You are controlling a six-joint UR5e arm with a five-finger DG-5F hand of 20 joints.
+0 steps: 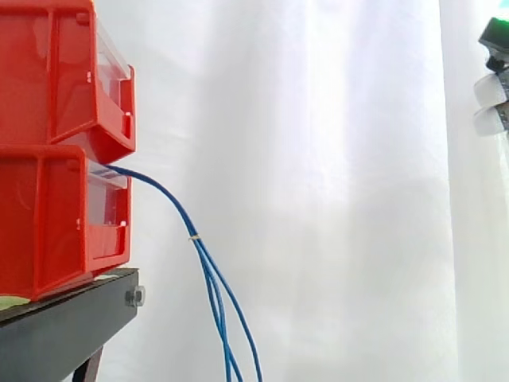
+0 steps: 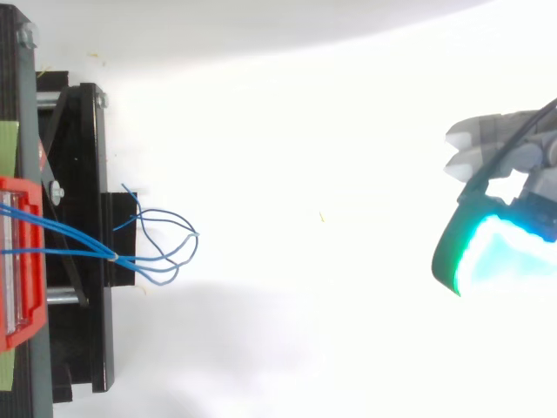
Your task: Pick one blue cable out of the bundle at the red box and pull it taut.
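We see two red bins stacked at the left, the upper bin [image 1: 56, 72] sitting on the lower bin [image 1: 48, 223], and both rest on a black stand [image 1: 64, 326]. A bolt [image 1: 134, 297] sticks out of the stand's end face. A bundle of blue cables [image 1: 171, 199] leaves the top front of the lower bin, arcs down and to the right, and is bound by a small pale tie [image 1: 193, 237]. Below the tie the strands spread apart and hang slack, running off the bottom edge. A white curtain [image 1: 334, 199] hangs behind everything. At the upper right edge we see part of the hand [image 1: 491, 91], well apart from the cables.
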